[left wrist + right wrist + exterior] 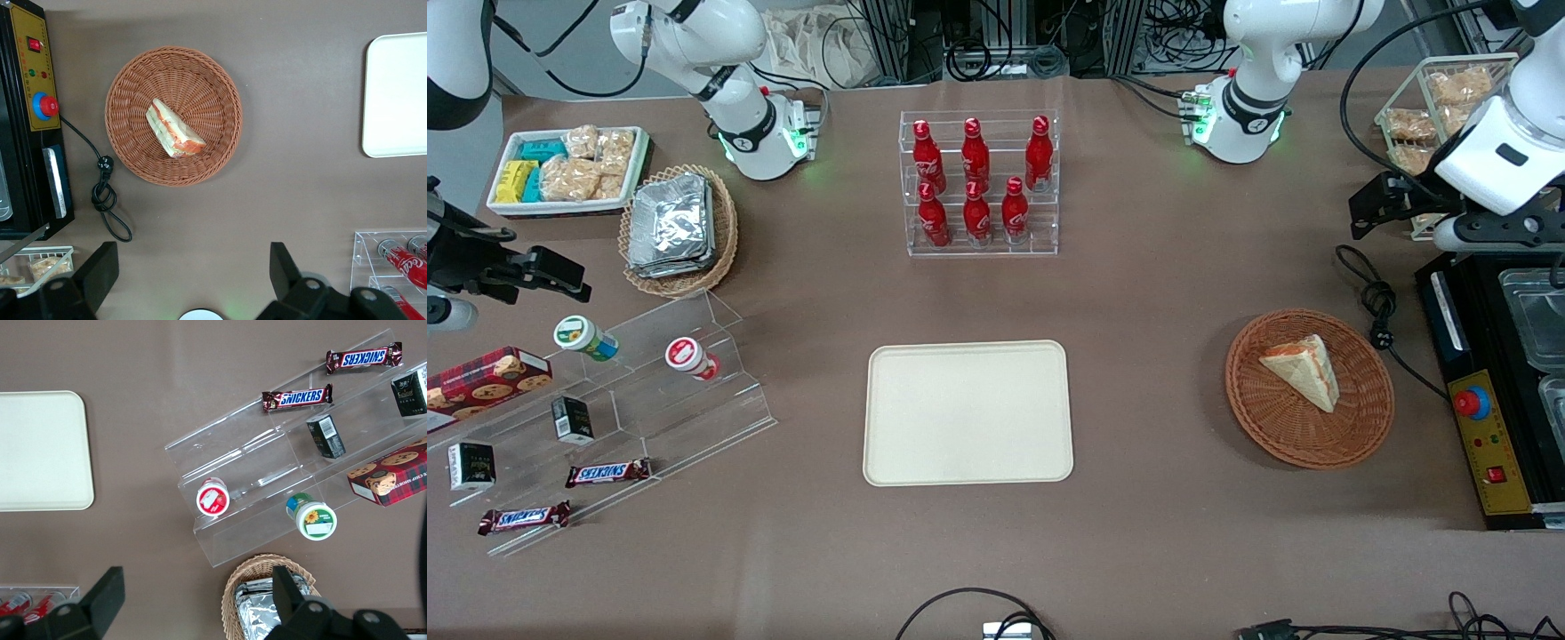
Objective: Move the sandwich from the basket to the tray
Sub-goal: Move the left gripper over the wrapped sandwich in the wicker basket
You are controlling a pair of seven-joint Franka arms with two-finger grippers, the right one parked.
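woven reddish-brown wicker holds the sandwich (1304,371): it lies on its side in the basket (1360,427), toward the working arm's end of the worktop (1156,293). the tray (967,413) sits well apart from it, bare. the gripper (193,283) hangs high above the worktop, farther from the front camera than the basket, fingers spread wide and holding nothing. risk as i judge it: soft bread could squash under a hard pinch, or the wedge could slide on the weave if the fingers land off-centre on its sloped edge.

Sandwich (1305,371) in basket (1360,427); tray (967,413) beside; gripper (193,280) above.
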